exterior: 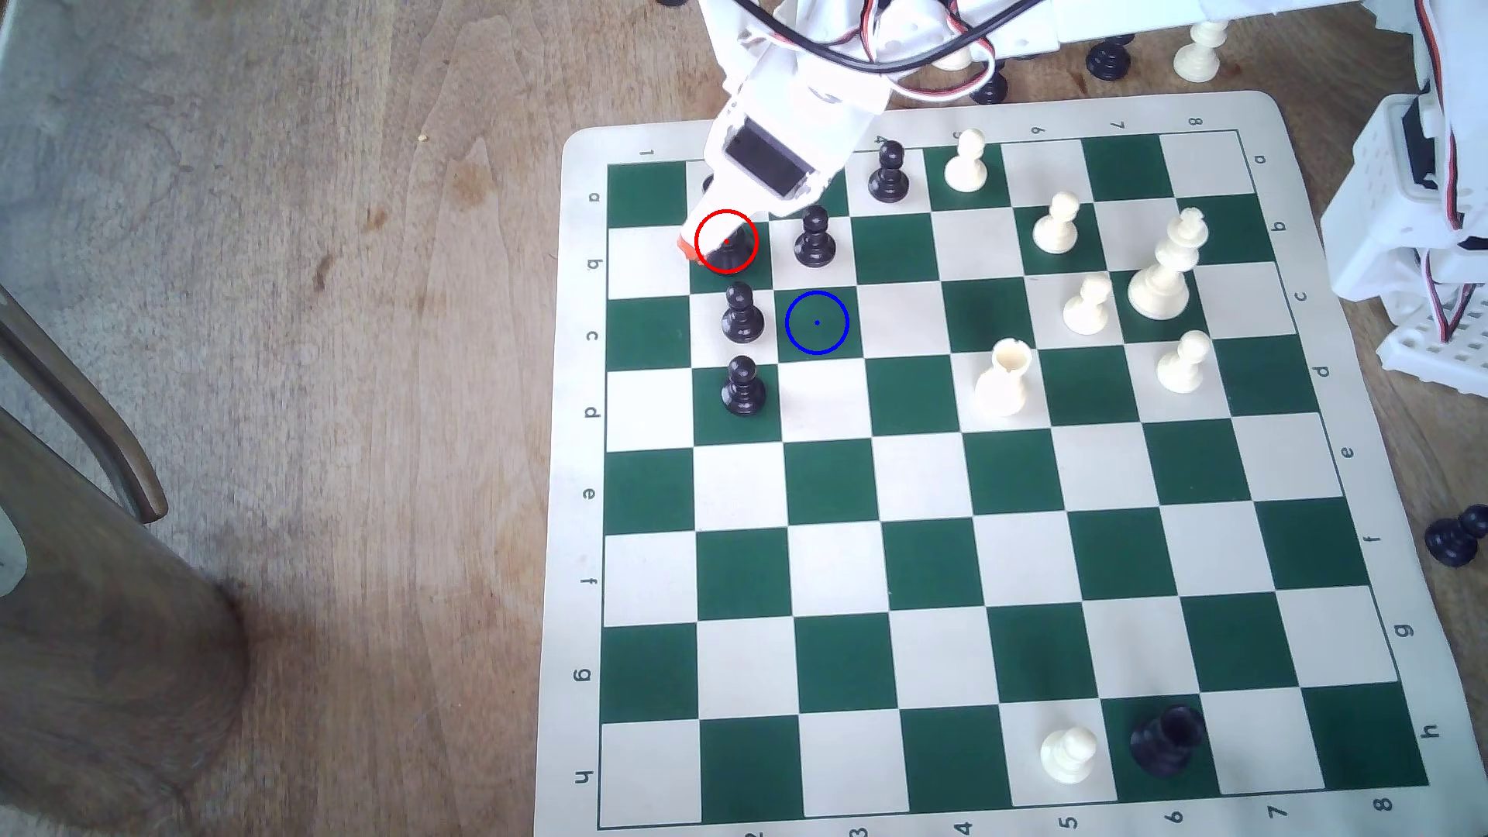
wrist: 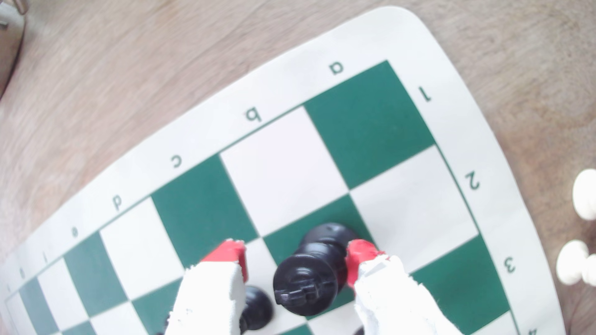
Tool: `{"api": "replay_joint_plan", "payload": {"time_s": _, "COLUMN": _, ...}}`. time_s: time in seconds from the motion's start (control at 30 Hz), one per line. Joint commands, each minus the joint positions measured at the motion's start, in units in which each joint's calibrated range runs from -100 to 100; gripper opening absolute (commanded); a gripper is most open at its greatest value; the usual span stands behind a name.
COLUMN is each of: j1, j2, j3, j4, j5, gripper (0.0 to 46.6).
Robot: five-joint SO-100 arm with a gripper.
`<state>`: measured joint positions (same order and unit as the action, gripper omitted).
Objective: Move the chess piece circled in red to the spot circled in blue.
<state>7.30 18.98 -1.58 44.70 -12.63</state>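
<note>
- The black king [wrist: 304, 283] stands on the red-ringed green square b2, upper centre of the exterior view.
- The gripper [wrist: 295, 262] straddles it, red-tipped jaws apart; one tip is at its collar.
- The blue-ringed spot [exterior: 816, 323] is c3.
- The chessboard mat [exterior: 576, 563], lettered a–h and numbered 1–8, lies on a wooden table [exterior: 322, 322].

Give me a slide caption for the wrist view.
Open red-tipped jaws straddle the tall black chess piece on its green square, one red pad beside its collar.
</note>
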Motion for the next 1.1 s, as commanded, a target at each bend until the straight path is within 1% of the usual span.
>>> {"api": "replay_joint_plan", "payload": {"time_s": 0.0, "j1": -0.14, "j2": -2.42, "j3": -0.5, "j4": 0.34, "j5": -0.15, "gripper": 13.8}}
{"api": "replay_joint_plan", "payload": {"time_s": 0.2, "j1": 0.17, "j2": -2.42, "j3": -0.5, "j4": 0.34, "j5": -0.05, "gripper": 12.4}}
{"api": "replay_joint_plan", "payload": {"time_s": 0.3, "j1": 0.33, "j2": -2.42, "j3": -0.5, "j4": 0.43, "j5": 0.15, "gripper": 9.9}}
{"api": "replay_joint_plan", "payload": {"time_s": 0.37, "j1": 0.4, "j2": -2.42, "j3": -0.5, "j4": 0.43, "j5": 0.2, "gripper": 9.7}}
{"api": "replay_joint_plan", "payload": {"time_s": 0.43, "j1": 0.56, "j2": -2.34, "j3": -0.59, "j4": 0.59, "j5": 0.24, "gripper": 10.4}}
{"api": "replay_joint_plan", "payload": {"time_s": 0.5, "j1": 0.64, "j2": -2.25, "j3": -0.59, "j4": 0.59, "j5": 0.34, "gripper": 9.8}}
{"api": "replay_joint_plan", "payload": {"time_s": 0.53, "j1": 0.72, "j2": -2.17, "j3": -0.59, "j4": 0.59, "j5": 0.39, "gripper": 9.1}}
{"api": "replay_joint_plan", "payload": {"time_s": 0.57, "j1": 0.79, "j2": -2.17, "j3": -0.68, "j4": 0.75, "j5": 0.54, "gripper": 6.1}}
{"api": "replay_joint_plan", "payload": {"time_s": 0.63, "j1": 0.87, "j2": -2.59, "j3": -1.05, "j4": 0.92, "j5": 0.54, "gripper": 4.4}}
{"api": "replay_joint_plan", "payload": {"time_s": 0.7, "j1": 1.11, "j2": -4.89, "j3": -1.14, "j4": 1.41, "j5": 0.63, "gripper": 3.0}}
{"api": "replay_joint_plan", "payload": {"time_s": 1.07, "j1": 1.58, "j2": -17.79, "j3": -2.86, "j4": 7.8, "j5": 0.83, "gripper": 1.9}}
